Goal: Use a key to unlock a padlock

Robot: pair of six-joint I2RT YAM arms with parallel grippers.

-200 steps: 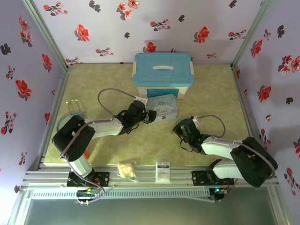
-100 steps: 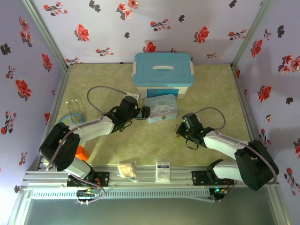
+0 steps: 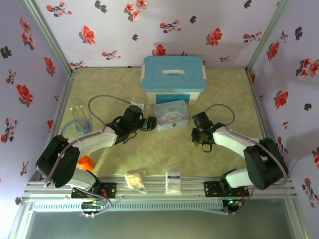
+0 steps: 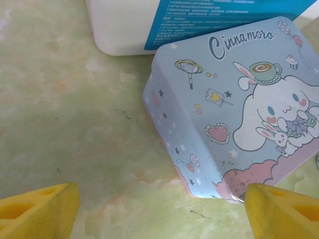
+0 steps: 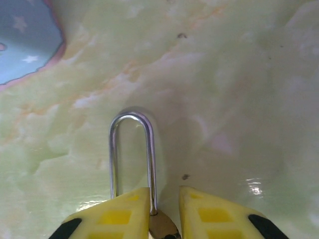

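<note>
The padlock (image 5: pixel 130 149) lies on the green tabletop, its thin silver shackle pointing away from me and a bit of brass body (image 5: pixel 163 226) showing between the yellow fingers. My right gripper (image 5: pixel 164 191) is slightly open over that body; from above it sits low on the table (image 3: pixel 198 135), right of the blue cartoon tin (image 3: pixel 171 114). My left gripper (image 3: pixel 149 123) is open just left of the tin (image 4: pixel 234 99), its yellow fingers (image 4: pixel 40 209) wide apart with bare table between them (image 4: pixel 160 199). The key is hidden.
A white box with a blue lid (image 3: pixel 173 78) stands behind the tin. A blue cable (image 3: pixel 77 119) lies at the far left, an orange object (image 3: pixel 84 162) by the left arm. A small bag (image 3: pixel 135 179) and a white card (image 3: pixel 173 180) rest on the front rail.
The left gripper has drawn back leftward from the tin and risen slightly. The right gripper has shifted a little right and farther out across the table.
</note>
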